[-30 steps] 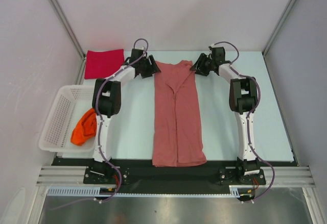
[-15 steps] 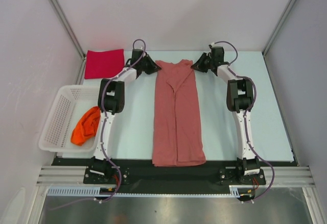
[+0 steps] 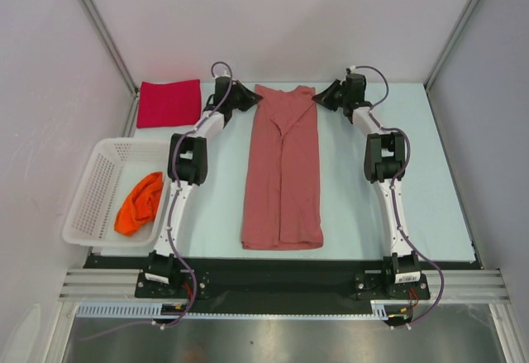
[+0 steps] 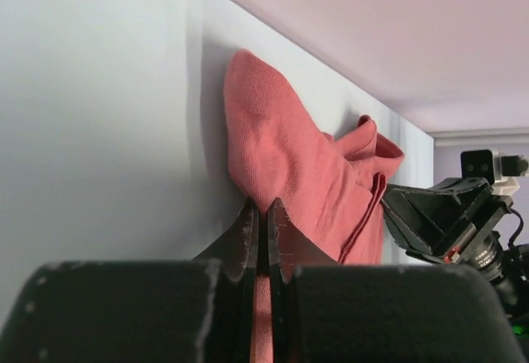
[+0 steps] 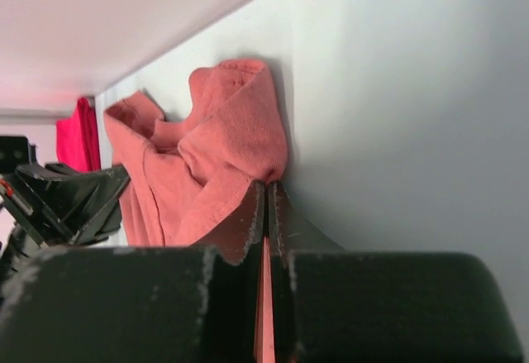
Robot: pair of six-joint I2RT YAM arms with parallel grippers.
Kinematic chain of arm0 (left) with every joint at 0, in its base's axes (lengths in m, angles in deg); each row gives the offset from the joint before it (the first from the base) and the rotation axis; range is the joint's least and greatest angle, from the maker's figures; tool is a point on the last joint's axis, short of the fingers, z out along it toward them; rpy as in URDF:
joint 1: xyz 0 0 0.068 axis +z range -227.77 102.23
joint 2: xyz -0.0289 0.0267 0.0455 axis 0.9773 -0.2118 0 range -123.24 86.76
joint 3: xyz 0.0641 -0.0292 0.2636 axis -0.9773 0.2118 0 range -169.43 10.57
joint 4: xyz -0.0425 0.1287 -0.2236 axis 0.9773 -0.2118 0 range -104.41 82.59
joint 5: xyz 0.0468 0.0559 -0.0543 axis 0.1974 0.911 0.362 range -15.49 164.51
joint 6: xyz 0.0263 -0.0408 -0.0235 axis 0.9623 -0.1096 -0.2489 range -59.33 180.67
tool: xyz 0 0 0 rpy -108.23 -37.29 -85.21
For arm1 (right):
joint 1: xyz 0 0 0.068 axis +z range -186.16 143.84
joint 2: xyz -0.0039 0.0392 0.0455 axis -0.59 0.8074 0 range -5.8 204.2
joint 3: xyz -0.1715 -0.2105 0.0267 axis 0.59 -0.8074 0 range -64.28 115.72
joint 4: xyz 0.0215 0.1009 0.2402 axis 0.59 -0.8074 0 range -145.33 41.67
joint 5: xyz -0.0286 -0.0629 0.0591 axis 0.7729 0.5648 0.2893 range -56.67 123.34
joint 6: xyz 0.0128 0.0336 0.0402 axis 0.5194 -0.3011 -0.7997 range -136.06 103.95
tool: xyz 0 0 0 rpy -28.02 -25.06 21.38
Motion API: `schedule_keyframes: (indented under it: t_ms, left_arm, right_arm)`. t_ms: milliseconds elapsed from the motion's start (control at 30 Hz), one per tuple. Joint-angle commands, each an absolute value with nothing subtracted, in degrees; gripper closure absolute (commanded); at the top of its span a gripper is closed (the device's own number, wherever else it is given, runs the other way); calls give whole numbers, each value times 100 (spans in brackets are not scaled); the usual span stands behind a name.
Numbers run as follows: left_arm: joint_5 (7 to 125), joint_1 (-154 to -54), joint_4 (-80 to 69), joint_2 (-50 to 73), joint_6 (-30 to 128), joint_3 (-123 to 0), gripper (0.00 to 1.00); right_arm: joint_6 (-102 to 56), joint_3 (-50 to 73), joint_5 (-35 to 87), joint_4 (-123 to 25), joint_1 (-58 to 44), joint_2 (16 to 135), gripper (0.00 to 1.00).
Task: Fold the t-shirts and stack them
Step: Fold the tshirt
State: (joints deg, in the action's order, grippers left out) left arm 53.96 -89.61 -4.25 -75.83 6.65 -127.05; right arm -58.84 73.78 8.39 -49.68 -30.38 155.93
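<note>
Fingers of your left gripper [image 4: 258,207] and right gripper [image 5: 266,189] clamp both collar-end corners of the salmon-pink cloth t-shirt [image 3: 281,173], presumably to drag the shirt flat toward the back of the table.

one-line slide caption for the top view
Left tool and right tool pinch the far corners of the salmon-pink t-shirt

Top view: bright, even, diffuse light is falling from above. Only faint soft shadows are lying on the table [image 3: 355,206], and the steel sill [image 3: 289,338] is glinting dully.

Wrist views: the left gripper [image 4: 259,214] and right gripper [image 5: 266,193] are blurring in the foreground. The salmon-pink t-shirt [image 4: 281,156] is showing a sharp weave and casting a soft shadow.
</note>
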Motion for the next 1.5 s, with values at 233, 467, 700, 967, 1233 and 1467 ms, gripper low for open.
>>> schedule_keyframes:
  t_ms: [233,467,700,967,1233,1467]
  left_arm:
    - [5843,-8657,-1109,-6856,1345,-12682,35]
    - [5957,-8560,-2446,-5082,2779,-11085,29]
    - [5939,-8928,-2560,-2235,3246,-7411,34]
    - [5651,-9754,-2877,966,2491,-3727,36]
    - [5140,-10432,-2859,2101,2033,-1898,44]
    - [5043,-10783,-2720,2470,2007,-1264,42]
  right_arm:
    - [-5992,8241,468,-5385,-3290,15699,57]
    - [-5430,7733,407,-7544,-3764,14355,37]
    - [-4313,4415,652,-8622,-3783,11676,35]
    - [-4638,-589,82,-7725,-3371,7846,35]
    - [-4892,-3016,-603,-7725,-2728,5574,43]
    - [-5297,-4116,-762,-7129,-1964,5274,46]
